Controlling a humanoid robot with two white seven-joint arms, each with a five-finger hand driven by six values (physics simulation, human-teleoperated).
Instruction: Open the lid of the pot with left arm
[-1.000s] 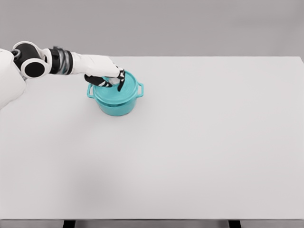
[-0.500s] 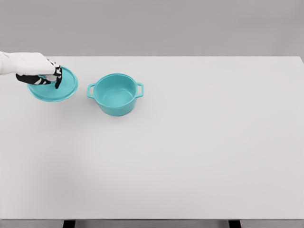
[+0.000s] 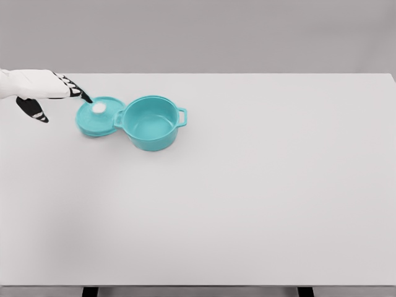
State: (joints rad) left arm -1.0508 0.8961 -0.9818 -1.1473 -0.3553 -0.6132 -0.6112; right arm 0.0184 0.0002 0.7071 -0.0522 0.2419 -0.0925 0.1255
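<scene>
Teal pot (image 3: 150, 124) is sitting uncovered on the white table (image 3: 247, 198), toward the far left part of the surface. Both side handles are showing, one pointing left, one pointing right. Inside is bare, same teal as the outside.

Lid (image 3: 99, 116) is lying just left of the pot, tilted, its right edge leaning against or touching the pot's left handle; the left edge is resting on the table. White knob (image 3: 98, 108) on top of the lid is facing up and slightly toward the viewer.

Left hand (image 3: 46, 90) is coming in from the left edge, hovering just left of the lid and a little behind it. Fingers (image 3: 79, 92) are spread and extended, dark with white bands, tips pointing right toward the lid's rim. They are gripping nothing. Thumb (image 3: 32, 109) is hanging downward, apart from the other fingers. Whether a fingertip is grazing the lid's edge, cannot tell from here.

Right arm is not showing anywhere.

Grey wall is running behind the table's far edge.
</scene>
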